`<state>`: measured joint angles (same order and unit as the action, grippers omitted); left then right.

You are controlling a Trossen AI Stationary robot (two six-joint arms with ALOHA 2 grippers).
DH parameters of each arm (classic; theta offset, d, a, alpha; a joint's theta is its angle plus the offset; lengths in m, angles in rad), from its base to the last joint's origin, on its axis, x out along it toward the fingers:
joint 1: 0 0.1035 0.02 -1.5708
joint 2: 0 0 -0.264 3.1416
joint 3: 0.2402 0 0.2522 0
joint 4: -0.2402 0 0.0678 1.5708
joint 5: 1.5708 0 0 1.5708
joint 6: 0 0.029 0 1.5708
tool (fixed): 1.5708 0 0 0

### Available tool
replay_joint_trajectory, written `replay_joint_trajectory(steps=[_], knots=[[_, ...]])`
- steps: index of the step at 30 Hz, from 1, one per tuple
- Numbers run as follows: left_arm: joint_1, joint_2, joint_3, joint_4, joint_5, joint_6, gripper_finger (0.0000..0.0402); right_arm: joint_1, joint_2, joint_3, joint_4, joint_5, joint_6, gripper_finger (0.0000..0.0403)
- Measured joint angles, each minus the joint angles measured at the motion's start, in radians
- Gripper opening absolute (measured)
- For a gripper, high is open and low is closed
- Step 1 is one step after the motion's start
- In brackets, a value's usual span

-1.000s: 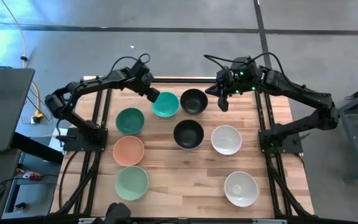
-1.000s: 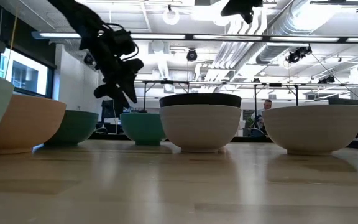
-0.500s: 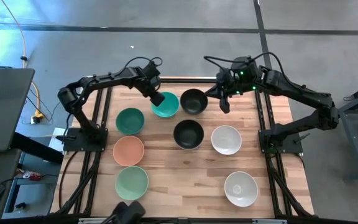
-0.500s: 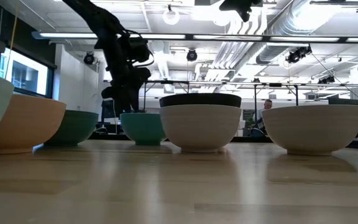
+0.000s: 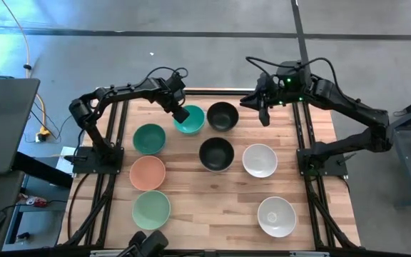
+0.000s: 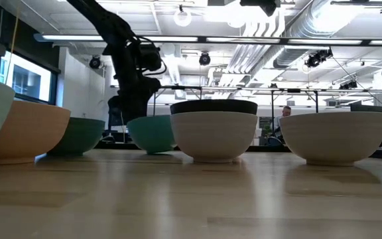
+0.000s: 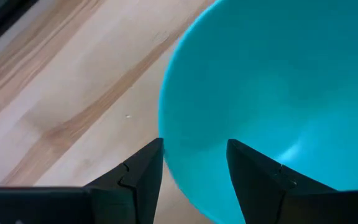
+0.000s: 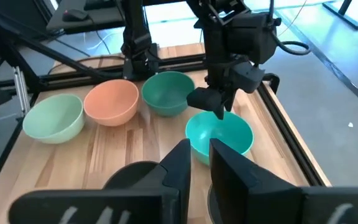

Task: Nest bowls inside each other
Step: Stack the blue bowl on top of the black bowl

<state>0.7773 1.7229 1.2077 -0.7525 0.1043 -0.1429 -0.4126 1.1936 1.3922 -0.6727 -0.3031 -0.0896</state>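
Teal bowl (image 7: 278, 93) rim sits between the open left pincer's (image 7: 194, 171) fingers.

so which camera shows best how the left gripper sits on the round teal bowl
The left wrist view: the left gripper straddles the smooth round teal bowl's rim. High view shows only its place; low view shows the bowl tilted; right wrist view shows it from afar.

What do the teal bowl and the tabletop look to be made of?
Teal bowl: smooth, slightly glossy, one even colour with a soft highlight inside; probably plastic or glazed ceramic, the look leaves it open. Tabletop: light wood planks with visible grain and seams, a mild sheen in the low view, likely sealed butcher block.
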Motion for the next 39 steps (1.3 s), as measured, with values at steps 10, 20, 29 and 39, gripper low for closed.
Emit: replay_joint_trajectory(steps=[10, 20, 29, 39], knots=[[0.000, 0.000, 0.000, 0.008, 0.000, -0.002, 0.0165, 0.000, -0.004, 0.000, -0.041, 0.006, -0.001, 0.0053], [0.000, 0.000, 0.000, 0.008, 0.019, 0.001, 0.0127, 0.000, -0.004, 0.000, -0.042, 0.012, -0.005, 0.0053], [-0.001, 0.004, 0.001, -0.011, 0.038, 0.013, 0.0091, 0.000, -0.004, 0.000, -0.042, 0.012, -0.004, 0.0053], [-0.021, 0.054, 0.001, -0.030, 0.033, 0.015, 0.0088, 0.001, -0.004, 0.000, -0.043, 0.012, 0.003, 0.0053]])
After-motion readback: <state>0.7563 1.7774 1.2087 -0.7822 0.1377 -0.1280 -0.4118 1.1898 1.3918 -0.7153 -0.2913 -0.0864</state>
